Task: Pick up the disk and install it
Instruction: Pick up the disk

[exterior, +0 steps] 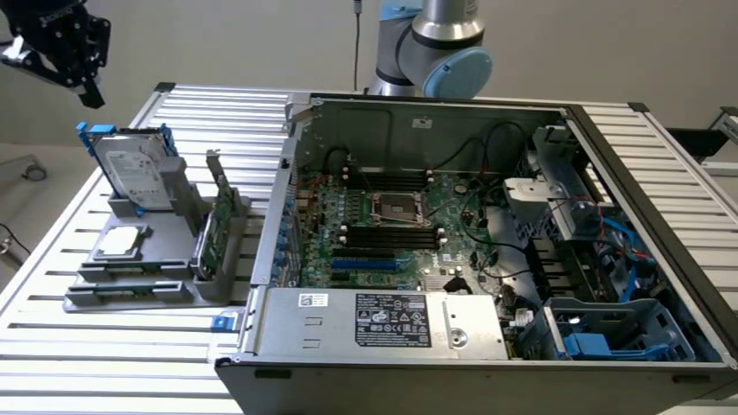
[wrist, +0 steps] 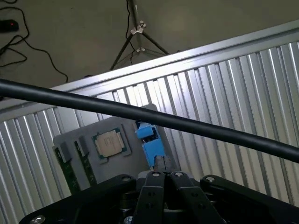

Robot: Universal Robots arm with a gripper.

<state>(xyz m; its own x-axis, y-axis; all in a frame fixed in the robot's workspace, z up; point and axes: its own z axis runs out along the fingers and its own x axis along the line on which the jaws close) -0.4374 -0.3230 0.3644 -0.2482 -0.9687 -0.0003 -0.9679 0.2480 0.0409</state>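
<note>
The disk (exterior: 135, 169), silver-grey with a white label and blue side rails, stands upright in a grey holder (exterior: 138, 290) on the slatted table, at the exterior view's left. My black gripper (exterior: 90, 95) hangs in the air above it and a little further left, well apart from it. In the wrist view my gripper (wrist: 162, 176) has its fingers pressed together, shut on nothing. Just beyond the fingertips a blue plastic piece (wrist: 149, 139) shows at the holder's edge, seemingly the disk's rail seen end-on.
The holder also carries a flat silver square part (exterior: 121, 244) and upright green cards (exterior: 219, 226). An open computer case (exterior: 485, 233) fills the exterior view's right, with a drive cage (exterior: 611, 333) at its near corner. A black cable (wrist: 140, 112) crosses the wrist view.
</note>
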